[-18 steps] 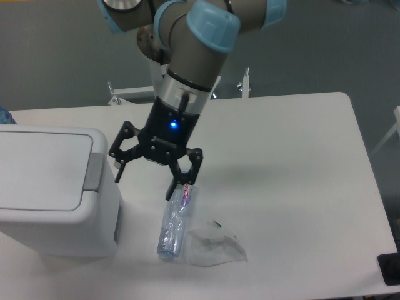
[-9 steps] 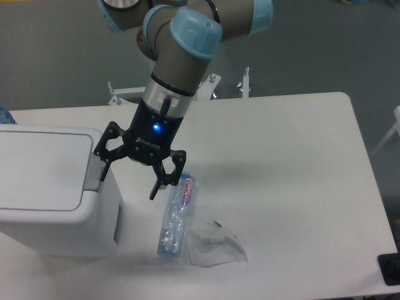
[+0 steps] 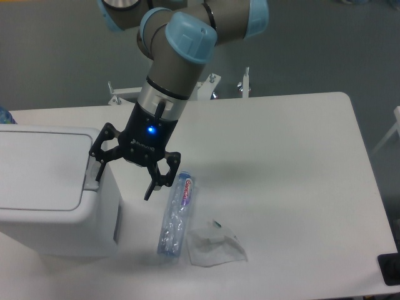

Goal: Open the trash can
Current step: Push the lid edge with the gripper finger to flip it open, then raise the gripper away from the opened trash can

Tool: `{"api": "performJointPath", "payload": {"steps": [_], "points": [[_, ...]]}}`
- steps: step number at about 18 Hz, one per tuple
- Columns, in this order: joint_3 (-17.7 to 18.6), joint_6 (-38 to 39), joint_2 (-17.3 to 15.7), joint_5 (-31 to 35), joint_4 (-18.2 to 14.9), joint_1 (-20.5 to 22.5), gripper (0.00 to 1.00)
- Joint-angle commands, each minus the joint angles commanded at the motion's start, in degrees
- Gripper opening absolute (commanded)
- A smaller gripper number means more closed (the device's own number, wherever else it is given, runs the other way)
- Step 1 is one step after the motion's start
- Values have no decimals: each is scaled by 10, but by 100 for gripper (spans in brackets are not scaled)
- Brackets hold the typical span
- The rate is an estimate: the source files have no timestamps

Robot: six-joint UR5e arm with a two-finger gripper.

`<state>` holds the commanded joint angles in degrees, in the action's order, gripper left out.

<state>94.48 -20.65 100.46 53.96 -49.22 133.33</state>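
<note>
At table's left: boxy white trash can [image 3: 47,194], lid flat.

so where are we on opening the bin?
Not opened: the trash can lid lies flat and closed. In hand: the end effector, open and empty, sits at the bin's grey latch tab, one finger over it. Left: work the latch and raise the lid.

Single fixed camera, high front, angled down over table [image 3: 294,144]; mid-range.
</note>
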Motion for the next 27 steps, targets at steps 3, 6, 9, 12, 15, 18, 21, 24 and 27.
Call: {"api": "performJointPath", "payload": {"steps": [3,6,9,12,15,18,21,24,27], "points": [[0,0,0,0,0,0,100],[-3,-2,-1,0,0,0,100],[-17,-8,3,0,1,9,100],[-23,-32,4,1,3,41,100],[-15,-99,9,17,4,64,100],[-11,-168,22,144,1,71,100],[-4,-244,38,301,-1,69,100],[-20,-270,78,316,1,80,100],[-53,-284,103,333,-6,127,100]]}}
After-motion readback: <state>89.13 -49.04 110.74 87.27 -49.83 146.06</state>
